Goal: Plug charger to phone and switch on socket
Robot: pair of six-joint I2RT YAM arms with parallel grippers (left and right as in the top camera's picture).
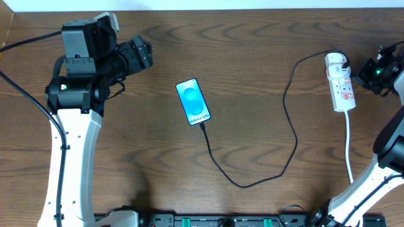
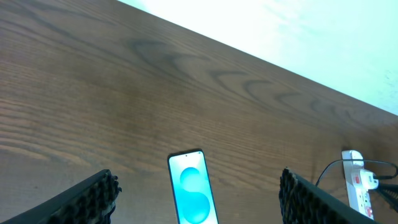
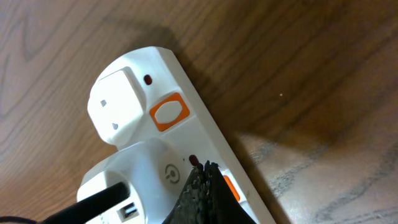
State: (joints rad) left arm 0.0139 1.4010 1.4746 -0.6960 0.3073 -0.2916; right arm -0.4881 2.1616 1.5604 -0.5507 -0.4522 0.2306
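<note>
The phone (image 1: 192, 101) lies screen up at the table's middle, its screen lit blue-teal. The black charger cable (image 1: 287, 120) runs from its lower end in a loop to a white plug (image 1: 336, 61) seated in the socket, a white power strip (image 1: 341, 85) at the right. My right gripper (image 1: 369, 70) is shut, its closed fingertips (image 3: 205, 180) on the strip beside an orange switch (image 3: 231, 188). A second orange switch (image 3: 168, 112) sits further along. My left gripper (image 1: 144, 53) is open and empty, up at the far left; the phone (image 2: 193, 193) shows between its fingers.
The strip's white cord (image 1: 349, 148) runs toward the front edge at the right. The strip and plug also show at the right edge of the left wrist view (image 2: 356, 186). Bare wood surrounds the phone.
</note>
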